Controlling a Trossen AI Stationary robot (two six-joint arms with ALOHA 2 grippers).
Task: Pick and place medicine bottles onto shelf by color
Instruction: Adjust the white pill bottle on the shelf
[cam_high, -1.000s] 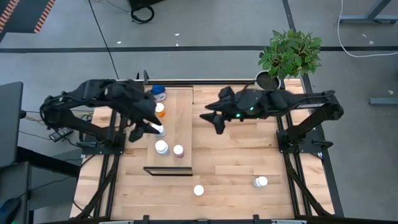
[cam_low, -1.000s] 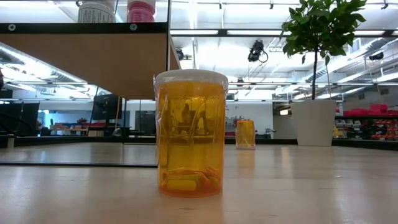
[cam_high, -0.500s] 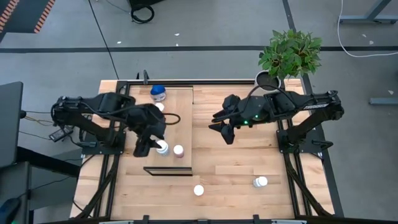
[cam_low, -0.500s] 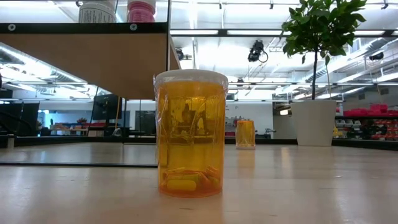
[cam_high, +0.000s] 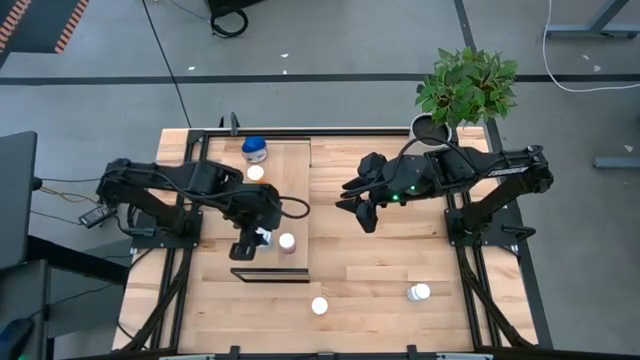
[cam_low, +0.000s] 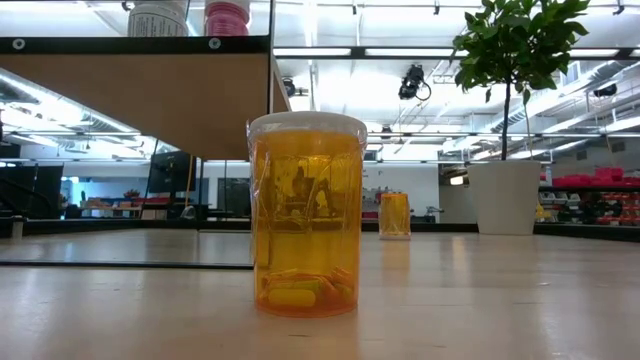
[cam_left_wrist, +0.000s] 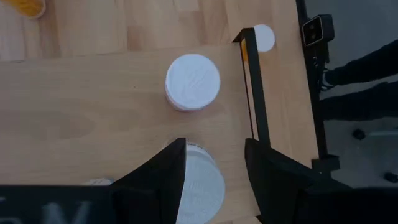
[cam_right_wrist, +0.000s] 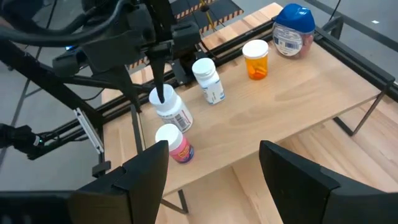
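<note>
While four bottles are standing on the shelf (cam_high: 290, 170), lowering the open left gripper around a fifth, the white bottle (cam_right_wrist: 171, 112), near its front end. Holding the right gripper (cam_high: 366, 222) open, empty, beside the shelf's right edge. Leaving two orange bottles (cam_high: 319, 306) waiting near the table's front edge.

Left arm: extended from its base at the table's left side toward the table centre, wrist bent down. The left gripper (cam_high: 262, 238) points downward, its two dark fingers (cam_left_wrist: 163, 180) set either side of a white-capped bottle (cam_left_wrist: 200, 183), which stands upright between them; the pads sit at its cap and neck.

Right arm: reaches from its base at the right side toward the centre, held above the surface. The right gripper (cam_high: 364, 215) points down and left, fingers (cam_right_wrist: 147, 171) spread apart with nothing between them.
</note>
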